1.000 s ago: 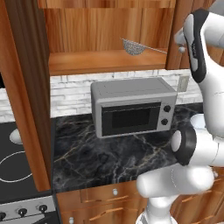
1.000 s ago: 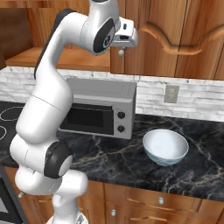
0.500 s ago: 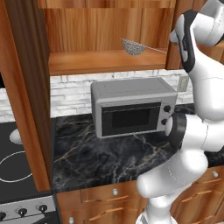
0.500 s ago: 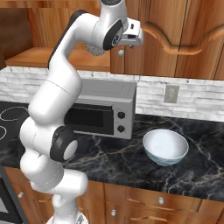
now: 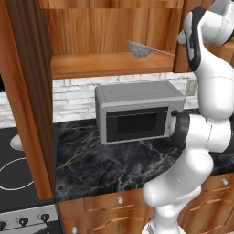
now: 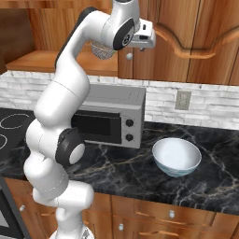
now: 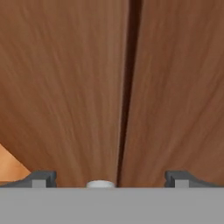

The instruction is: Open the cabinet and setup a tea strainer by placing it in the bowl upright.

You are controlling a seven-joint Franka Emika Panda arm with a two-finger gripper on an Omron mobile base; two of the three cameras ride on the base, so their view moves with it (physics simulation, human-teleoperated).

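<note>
Arm's stretched way up high, elbow bent, wrist turned forward. The tool [image 7: 109, 179] has its jaws spread wide, nothing between the two dark fingertips [image 7: 41, 178].

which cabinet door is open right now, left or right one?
The left door of the cabinet is swung open toward the camera, baring the shelf with the tea strainer. The right door is closed; the open gripper faces its knob.

Grey microwave [image 5: 139, 111] on black marble counter [image 5: 105, 169], against white brick backsplash [image 6: 205, 100]; stovetop [image 5: 16, 169] left; wall outlet [image 6: 183, 99] right.
</note>
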